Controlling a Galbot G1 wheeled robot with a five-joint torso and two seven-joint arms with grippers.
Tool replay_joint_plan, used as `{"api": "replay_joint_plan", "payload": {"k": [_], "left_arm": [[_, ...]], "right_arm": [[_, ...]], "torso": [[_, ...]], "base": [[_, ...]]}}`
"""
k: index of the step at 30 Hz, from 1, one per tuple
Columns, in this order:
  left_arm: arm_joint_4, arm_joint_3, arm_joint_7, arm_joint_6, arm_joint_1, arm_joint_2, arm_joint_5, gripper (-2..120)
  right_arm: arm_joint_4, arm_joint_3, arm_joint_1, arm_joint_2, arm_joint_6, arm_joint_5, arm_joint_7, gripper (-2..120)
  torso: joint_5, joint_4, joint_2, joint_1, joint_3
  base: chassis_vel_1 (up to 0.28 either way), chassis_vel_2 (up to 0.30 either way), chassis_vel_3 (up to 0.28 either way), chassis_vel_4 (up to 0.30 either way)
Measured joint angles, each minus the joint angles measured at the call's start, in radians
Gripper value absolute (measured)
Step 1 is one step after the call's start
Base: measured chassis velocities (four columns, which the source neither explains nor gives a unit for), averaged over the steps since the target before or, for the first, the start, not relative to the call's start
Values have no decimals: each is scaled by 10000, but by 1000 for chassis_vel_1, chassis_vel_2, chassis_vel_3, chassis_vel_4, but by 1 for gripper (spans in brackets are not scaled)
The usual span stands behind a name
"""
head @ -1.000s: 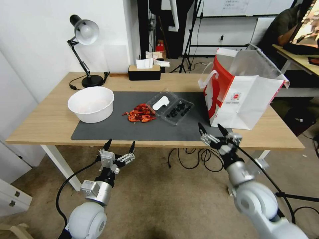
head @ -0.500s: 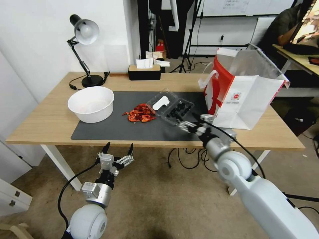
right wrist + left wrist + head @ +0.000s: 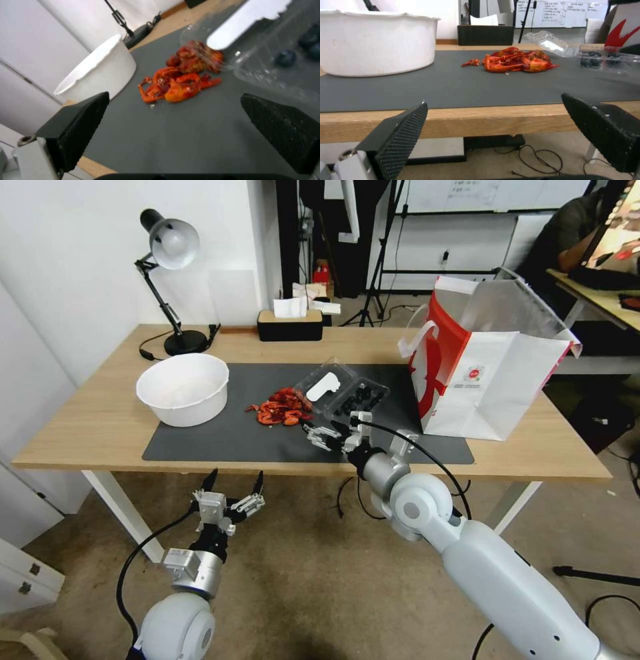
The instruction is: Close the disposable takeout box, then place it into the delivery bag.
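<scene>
- On the counter (image 3: 100,427), head view: dark mat (image 3: 267,440) with the disposable takeout box (image 3: 343,393) lying open on it, lid flat toward the back with a white label, dark berries in the tray half.
- Red crayfish pile (image 3: 281,409) touches the box's lid side; white bowl (image 3: 183,388) sits on the mat's left end, well apart from the box.
- Delivery bag (image 3: 490,360) stands upright and open-mouthed at the right end of the counter, red side facing the box, near it but apart.
- Right pincer (image 3: 327,434) hovers over the mat's front part, just in front of the box, jaws spread, nothing held.
- Left pincer (image 3: 232,485) hangs below the counter's front edge, jaws spread, empty.
- Desk lamp (image 3: 168,260) and black tissue holder (image 3: 290,323) along the back edge.
- Left wrist view: both fingertips (image 3: 403,130) wide apart, level with the counter edge; bowl (image 3: 376,42), crayfish (image 3: 513,61) and open box (image 3: 596,56) on the mat beyond.
- Right wrist view: fingertips (image 3: 80,120) wide apart over the mat; crayfish (image 3: 180,80) ahead, box lid (image 3: 253,22) overlapping the pile's far side, berries in the tray (image 3: 286,57), bowl (image 3: 100,70) farther off.
</scene>
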Motion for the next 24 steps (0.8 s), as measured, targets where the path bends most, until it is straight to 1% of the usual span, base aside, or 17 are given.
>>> {"api": "replay_joint_plan", "payload": {"k": [4, 9, 24], "left_arm": [[-40, 12, -9, -8, 39, -11, 21, 100], [-134, 33, -10, -11, 148, -23, 79, 100], [-342, -28, -1, -271, 442, -64, 249, 100]], "right_arm": [[227, 74, -169, -91, -140, 387, 330, 100], [109, 317, -251, -42, -161, 561, 607, 100], [103, 708, -508, -80, -139, 702, 775, 100]], "torso": [[0, -1, 0, 0, 0], [1, 1, 0, 0, 0], [1, 1, 0, 0, 0]], "base": [[0, 0, 0, 0], [0, 0, 0, 0], [0, 0, 0, 0]]}}
